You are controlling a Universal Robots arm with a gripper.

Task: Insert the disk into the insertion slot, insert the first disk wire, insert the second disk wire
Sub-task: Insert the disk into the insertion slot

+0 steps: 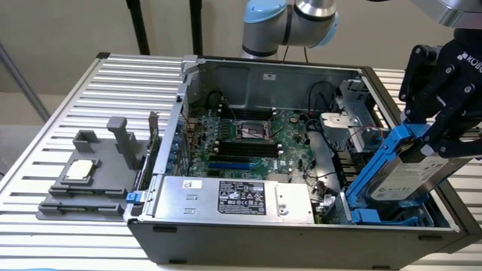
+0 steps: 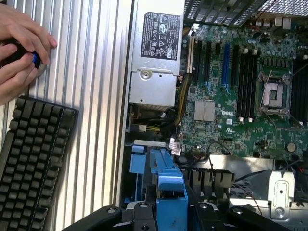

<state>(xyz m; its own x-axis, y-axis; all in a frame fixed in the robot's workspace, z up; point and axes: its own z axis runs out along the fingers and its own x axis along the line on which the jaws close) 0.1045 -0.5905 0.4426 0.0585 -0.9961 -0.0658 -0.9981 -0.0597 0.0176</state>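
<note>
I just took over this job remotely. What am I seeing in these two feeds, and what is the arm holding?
It is one robot arm with a black gripper. The exterior view looks from off the arm into an open computer case on a slatted metal table; the wrist view rides on the arm. The gripper is shut on the disk, a silver drive in a blue carrier, held tilted with its lower end at the insertion slot, not lying flat. Inside the case are the green motherboard and the power-supply box. A grey fixture sits on the table. The wrist view catches a person's hands and a keyboard beside the case.
</note>
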